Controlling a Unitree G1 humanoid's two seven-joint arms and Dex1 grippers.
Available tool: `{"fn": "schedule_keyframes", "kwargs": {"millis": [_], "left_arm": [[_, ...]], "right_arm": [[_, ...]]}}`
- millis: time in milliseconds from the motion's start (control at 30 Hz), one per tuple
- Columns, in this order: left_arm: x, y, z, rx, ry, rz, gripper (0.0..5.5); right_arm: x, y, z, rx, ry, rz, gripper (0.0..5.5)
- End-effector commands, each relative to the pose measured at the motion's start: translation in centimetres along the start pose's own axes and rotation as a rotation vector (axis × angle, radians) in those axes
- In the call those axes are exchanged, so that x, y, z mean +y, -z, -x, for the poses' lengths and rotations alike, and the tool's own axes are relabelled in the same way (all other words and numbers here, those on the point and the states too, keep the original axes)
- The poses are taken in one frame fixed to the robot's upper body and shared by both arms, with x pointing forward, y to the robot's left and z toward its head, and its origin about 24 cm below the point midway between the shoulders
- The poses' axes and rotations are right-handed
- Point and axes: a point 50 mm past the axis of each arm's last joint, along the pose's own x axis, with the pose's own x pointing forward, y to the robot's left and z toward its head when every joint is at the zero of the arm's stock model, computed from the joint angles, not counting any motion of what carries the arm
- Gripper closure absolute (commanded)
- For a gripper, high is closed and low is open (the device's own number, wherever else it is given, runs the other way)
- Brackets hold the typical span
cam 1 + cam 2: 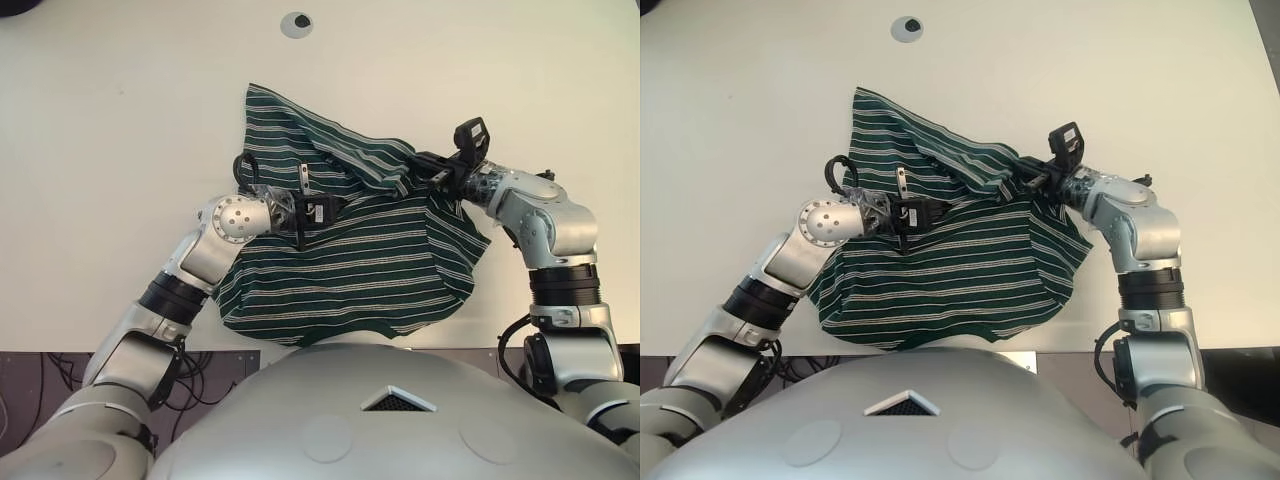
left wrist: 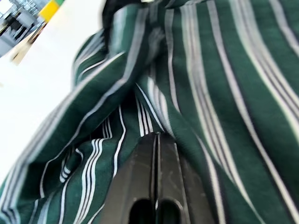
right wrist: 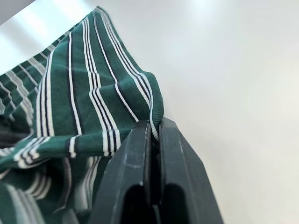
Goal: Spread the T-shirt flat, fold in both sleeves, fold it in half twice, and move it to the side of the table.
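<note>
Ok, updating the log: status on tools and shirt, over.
Left tool shut on T-shirt; right tool shut on its edge. T-shirt crumpled, not yet flat. Round table port far off.

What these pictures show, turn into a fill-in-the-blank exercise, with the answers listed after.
The crumpled striped fabric T-shirt is mainly dark ____. The right gripper is ____ on the T-shirt's edge. The T-shirt lies on a ____ flat table.
Missing words: green; shut; white.
</note>
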Motion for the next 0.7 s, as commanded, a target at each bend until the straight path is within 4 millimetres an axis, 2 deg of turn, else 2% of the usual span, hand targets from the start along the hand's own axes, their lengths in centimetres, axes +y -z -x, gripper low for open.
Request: {"fn": "schedule_keyframes", "kwargs": {"millis": [33, 200, 233, 300, 400, 433, 700], "left_arm": [[-5.2, 3.7, 0.4, 0.194, 0.278, 0.043, 5.50], [-5.1, 3.8, 0.0, 0.202, 0.258, 0.020, 5.50], [-4.9, 3.8, -0.1, 0.204, 0.254, 0.018, 5.50], [-4.9, 3.9, 0.0, 0.210, 0.253, 0.014, 5.50], [-4.8, 3.8, -0.2, 0.202, 0.240, 0.012, 5.50], [-4.7, 3.7, -0.3, 0.197, 0.231, 0.011, 5.50], [-3.8, 3.1, -0.9, 0.170, 0.156, 0.022, 5.50]], "right_arm": [[-0.5, -1.6, -0.2, -0.074, 0.029, -0.007, 5.50], [-0.8, -1.6, -0.5, -0.057, 0.014, -0.014, 5.50], [-0.8, -1.4, -0.5, -0.049, 0.009, -0.016, 5.21], [-0.7, -1.4, -0.6, -0.044, 0.006, -0.007, 5.05], [-1.0, -1.7, -1.1, -0.037, 0.013, 0.032, 5.36], [-1.2, -1.7, -1.3, -0.026, 0.021, 0.054, 5.49], [-4.6, -2.7, -2.9, 0.029, 0.173, 0.233, 5.49]]}}
